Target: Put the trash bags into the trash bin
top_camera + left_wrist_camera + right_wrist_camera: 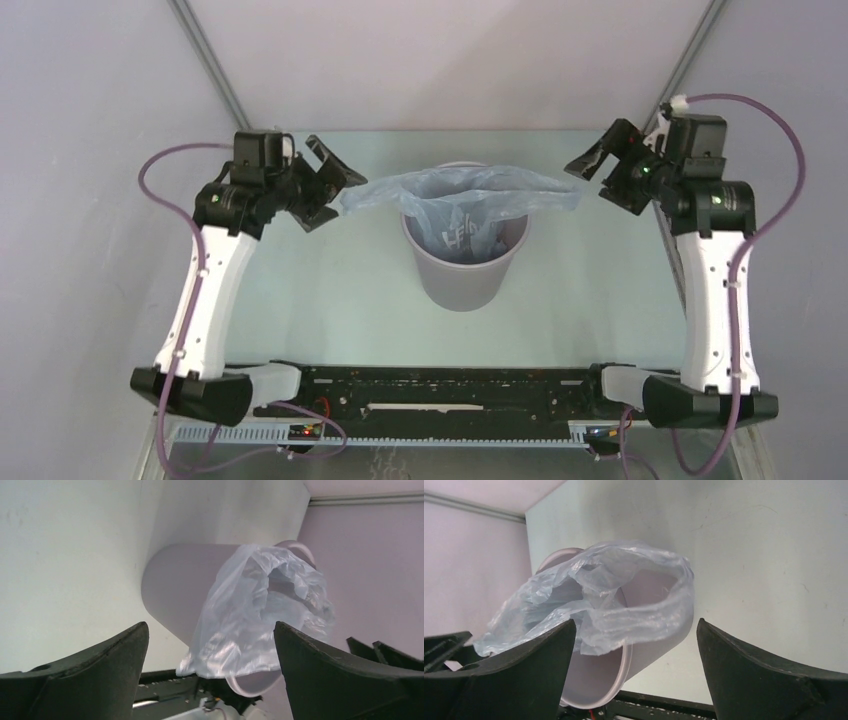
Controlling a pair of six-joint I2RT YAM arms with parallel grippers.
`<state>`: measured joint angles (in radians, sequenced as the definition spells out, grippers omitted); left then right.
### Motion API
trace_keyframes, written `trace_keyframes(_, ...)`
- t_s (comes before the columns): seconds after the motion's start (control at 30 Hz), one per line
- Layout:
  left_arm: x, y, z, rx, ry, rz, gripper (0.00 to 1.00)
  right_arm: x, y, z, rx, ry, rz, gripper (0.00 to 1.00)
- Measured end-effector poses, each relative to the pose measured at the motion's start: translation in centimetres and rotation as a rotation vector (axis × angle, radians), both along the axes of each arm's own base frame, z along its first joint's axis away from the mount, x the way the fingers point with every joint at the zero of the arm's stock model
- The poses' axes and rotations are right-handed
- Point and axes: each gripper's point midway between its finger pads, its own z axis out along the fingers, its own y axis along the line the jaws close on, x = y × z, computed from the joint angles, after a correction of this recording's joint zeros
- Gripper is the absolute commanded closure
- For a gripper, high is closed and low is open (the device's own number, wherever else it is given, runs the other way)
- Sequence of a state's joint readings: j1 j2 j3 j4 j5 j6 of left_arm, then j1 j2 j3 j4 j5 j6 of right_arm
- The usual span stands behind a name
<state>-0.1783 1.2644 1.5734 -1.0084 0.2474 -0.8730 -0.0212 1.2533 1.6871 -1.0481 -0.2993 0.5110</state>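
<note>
One trash bag [460, 190] is seen, thin and translucent, pale blue, heavily wrinkled and glossy where the light is caught. It is draped across the mouth of the trash bin [460, 285], with its middle sagging into the opening and white printing visible on the film. The two ends are spread outward past the rim, one toward each pair of jaws.

The trash bin is a plain grey round container with smooth, slightly tapered walls. It is stood upright between the two grippers, ahead of both pairs of jaws.

The jaws of the left gripper [335, 192] are held wide apart, and nothing is clamped between them. In the left wrist view the bag and bin are framed in the gap beyond the black fingers [100, 672]. The jaws of the right gripper [588, 182] are likewise spread, with nothing gripped, and the bag and bin are framed in their gap too. The bag's ends are brought close to the fingertips on each side; whether they are touched cannot be told.

The bin is carried on a pale, faintly green table [330, 300] marked with light scuffs. The space is closed in by plain lilac-grey walls [90, 100] joined at metal struts [205, 60]. Behind the jaws, the arm bases are joined by a black rail [440, 385], and purple cables [160, 172] are looped along both arms.
</note>
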Motion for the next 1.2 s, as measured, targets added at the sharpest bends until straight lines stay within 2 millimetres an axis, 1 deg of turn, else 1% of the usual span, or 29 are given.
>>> trace_keyframes(0.1, -1.6, 0.2, 0.3, -0.060, 0.025, 0.062, 0.00, -1.5, -0.9, 0.8, 0.019, -0.013, -0.045, 0.00)
trace_keyframes(0.17, -2.4, 0.2, 0.7, -0.105, 0.040, 0.102, 0.00, -2.5, -0.8, 0.7, 0.054, -0.003, -0.052, 0.00)
trace_keyframes(0.27, -3.4, -0.2, 1.0, -0.186, 0.063, 0.140, 0.00, -3.8, 0.6, -0.4, 0.158, 0.039, -0.039, 0.00)
trace_keyframes(0.33, -3.9, -0.9, 1.0, -0.264, 0.089, 0.151, 0.00, -4.5, 2.0, -2.0, 0.276, 0.090, -0.043, 0.01)
trace_keyframes(0.37, -4.1, -1.4, 0.8, -0.304, 0.103, 0.154, 0.02, -4.8, 2.6, -2.7, 0.323, 0.118, -0.049, 0.01)
trace_keyframes(0.43, -4.3, -2.7, 0.1, -0.371, 0.137, 0.146, 0.10, -4.7, 3.7, -3.8, 0.406, 0.167, -0.072, 0.03)
trace_keyframes(0.5, -4.2, -4.1, -0.7, -0.416, 0.176, 0.130, 0.18, -4.4, 4.7, -4.0, 0.454, 0.188, -0.075, 0.07)
trace_keyframes(0.57, -3.7, -4.8, -1.4, -0.440, 0.199, 0.128, 0.25, -3.7, 5.7, -3.7, 0.497, 0.194, -0.070, 0.11)
trace_keyframes(0.67, -2.4, -5.2, -1.9, -0.456, 0.199, 0.139, 0.33, -2.7, 6.4, -3.0, 0.537, 0.181, -0.080, 0.28)
trace_keyframes(0.73, -1.7, -5.2, -1.8, -0.460, 0.180, 0.141, 0.40, -2.1, 6.4, -2.8, 0.557, 0.174, -0.103, 0.32)
trace_keyframes(0.77, -1.5, -5.3, -1.6, -0.463, 0.169, 0.138, 0.46, -1.8, 6.4, -2.8, 0.566, 0.170, -0.115, 0.34)
trace_keyframes(0.8, -1.4, -5.3, -1.5, -0.466, 0.162, 0.136, 0.55, -1.5, 6.3, -3.0, 0.577, 0.173, -0.130, 0.40)
trace_keyframes(0.87, -1.0, -5.4, -1.1, -0.473, 0.143, 0.131, 0.73, -1.1, 6.2, -3.4, 0.588, 0.179, -0.152, 0.55)
trace_keyframes(0.9, -0.8, -5.5, -1.0, -0.470, 0.128, 0.123, 0.77, -0.8, 6.2, -3.6, 0.591, 0.184, -0.159, 0.61)
trace_keyframes(0.97, -0.6, -5.4, -1.3, -0.470, 0.121, 0.121, 0.81, -0.4, 6.1, -3.8, 0.598, 0.192, -0.171, 0.79)
trace_keyframes(1.03, -0.6, -5.3, -1.9, -0.464, 0.125, 0.124, 0.84, -0.2, 6.1, -4.1, 0.590, 0.195, -0.175, 0.86)
trace_keyframes(1.1, -0.6, -4.9, -2.9, -0.453, 0.134, 0.133, 0.91, -0.2, 5.8, -4.6, 0.583, 0.197, -0.181, 0.98)
trace_keyframes(1.13, -0.7, -4.8, -3.2, -0.448, 0.134, 0.134, 0.94, -0.2, 5.7, -5.1, 0.576, 0.198, -0.181, 1.00)
trace_keyframes(1.17, -0.8, -4.6, -3.5, -0.442, 0.135, 0.134, 0.98, -0.2, 5.5, -5.6, 0.570, 0.200, -0.180, 1.00)
trace_keyframes(1.2, -0.9, -4.5, -3.8, -0.438, 0.136, 0.132, 0.99, -0.3, 5.3, -6.2, 0.563, 0.205, -0.178, 1.00)
